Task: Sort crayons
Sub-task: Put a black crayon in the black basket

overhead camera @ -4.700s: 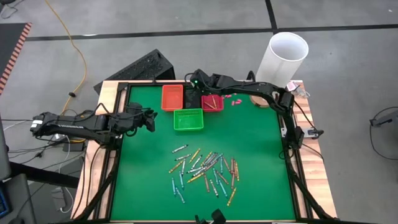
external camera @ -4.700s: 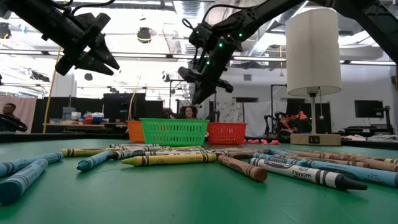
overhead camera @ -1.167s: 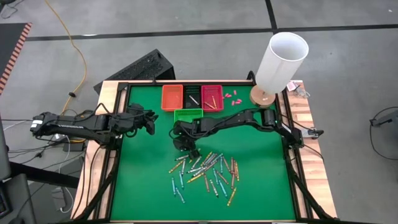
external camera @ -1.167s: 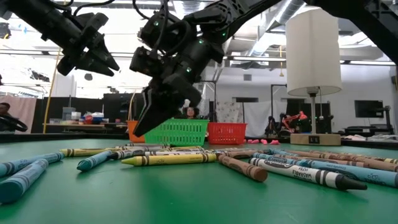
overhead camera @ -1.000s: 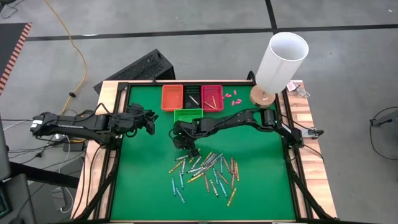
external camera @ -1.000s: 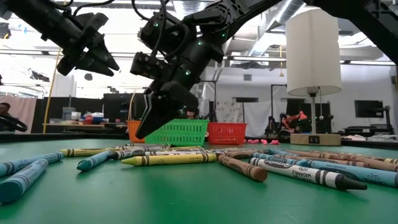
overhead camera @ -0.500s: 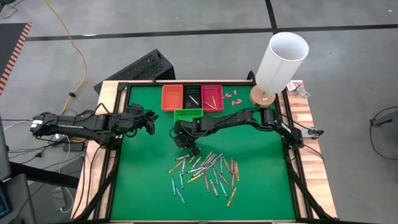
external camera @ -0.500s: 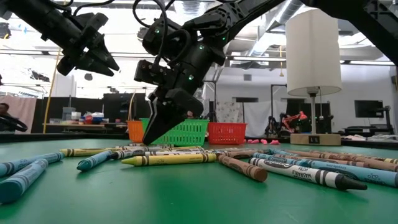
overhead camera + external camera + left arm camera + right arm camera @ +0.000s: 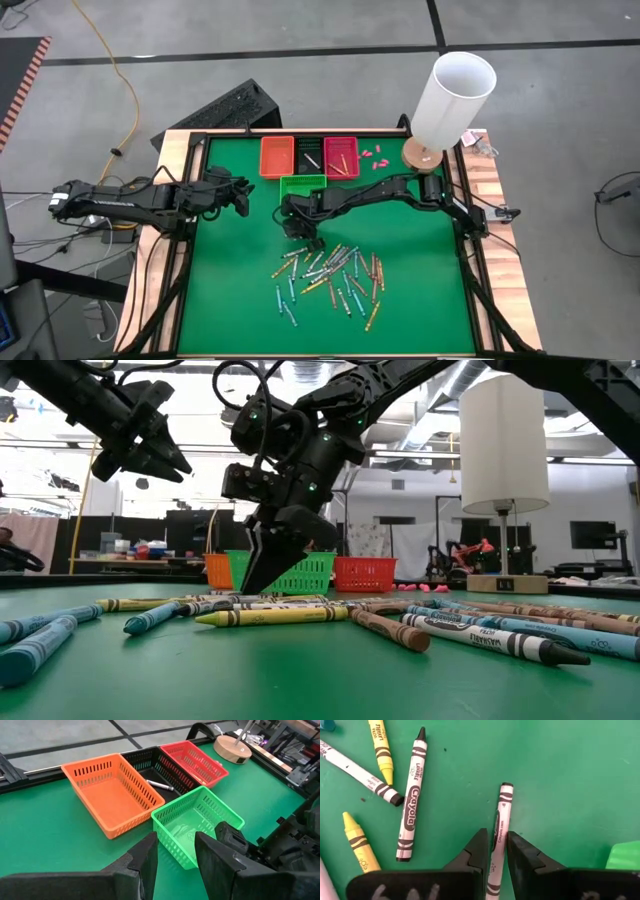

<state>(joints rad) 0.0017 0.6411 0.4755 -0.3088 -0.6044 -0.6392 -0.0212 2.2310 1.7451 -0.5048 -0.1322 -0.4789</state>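
1. High view: the right gripper (image 9: 302, 233) has its fingers pointing down at the far edge of the crayons (image 9: 330, 275). A second ago it was a bit farther from the pile; now it has come closer and lower. The fingers are too small here to tell how wide they are. The left gripper (image 9: 238, 196) waits well apart, off to the side, and has not moved.

2. Low view: the right gripper (image 9: 270, 565) has dropped until its tips reach the crayons (image 9: 270, 614) on the green table (image 9: 300, 680). The tips hide what they touch.

3. Left wrist view: the left gripper's fingers (image 9: 149, 862) stand a little apart and hold nothing. Ahead of them sit the green basket (image 9: 197, 822), the orange basket (image 9: 107, 797), the black basket (image 9: 150, 767) with one crayon in it, and the red basket (image 9: 192, 762).

4. Right wrist view: the right gripper's fingers (image 9: 476, 852) sit on both sides of a white crayon (image 9: 499, 825), nearly shut on it. I think the pick is starting, but I cannot tell if it is squeezed yet. Its lower end is hidden.
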